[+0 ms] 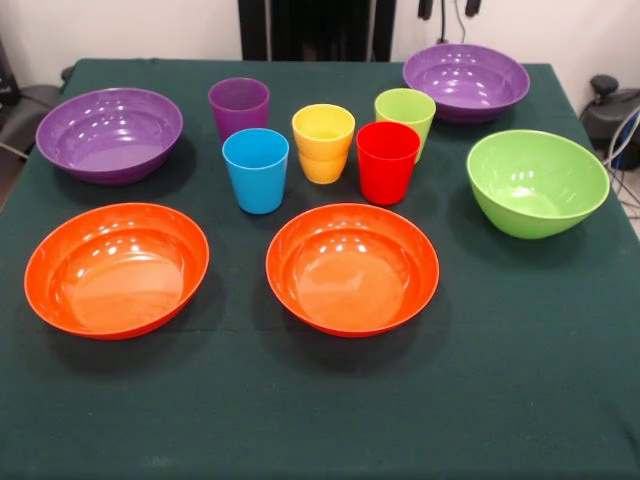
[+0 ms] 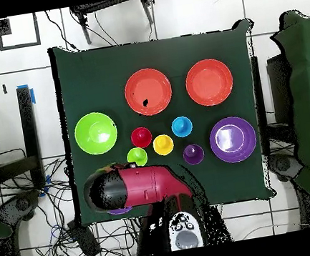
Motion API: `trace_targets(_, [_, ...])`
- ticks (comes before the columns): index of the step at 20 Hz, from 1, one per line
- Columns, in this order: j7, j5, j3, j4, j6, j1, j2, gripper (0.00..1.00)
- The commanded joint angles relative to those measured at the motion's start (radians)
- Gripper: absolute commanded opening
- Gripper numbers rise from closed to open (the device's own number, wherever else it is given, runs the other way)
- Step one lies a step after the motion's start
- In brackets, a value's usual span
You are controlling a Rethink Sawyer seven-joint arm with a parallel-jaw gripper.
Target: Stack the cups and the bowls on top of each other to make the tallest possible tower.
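Five cups stand upright in a cluster mid-table: purple, blue, yellow, light green and red. Two orange bowls sit in front of them. One purple bowl is at the left and another at the far right, with the light green bowl at the right. Every piece stands alone on the cloth. My gripper shows only as two dark tips at the top edge, apart and empty, above the far right purple bowl. In the overhead view my arm covers most of that bowl.
The dark green tablecloth covers the whole table. The robot's pedestal stands at the far edge. Chairs and cables lie on the floor round the table.
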Motion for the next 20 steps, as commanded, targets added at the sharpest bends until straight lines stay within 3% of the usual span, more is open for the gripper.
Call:
trace_targets(1, [0.101,-0.046,0.077,-0.056,-0.094,0.008,0.153,1.00])
trace_targets(11, [0.093,-0.062,0.066,-0.095,-0.174,0.001,0.261,1.00])
trace_targets(20, [0.060,-0.075,0.073,-0.094,-0.191,-0.040,0.289,1.00])
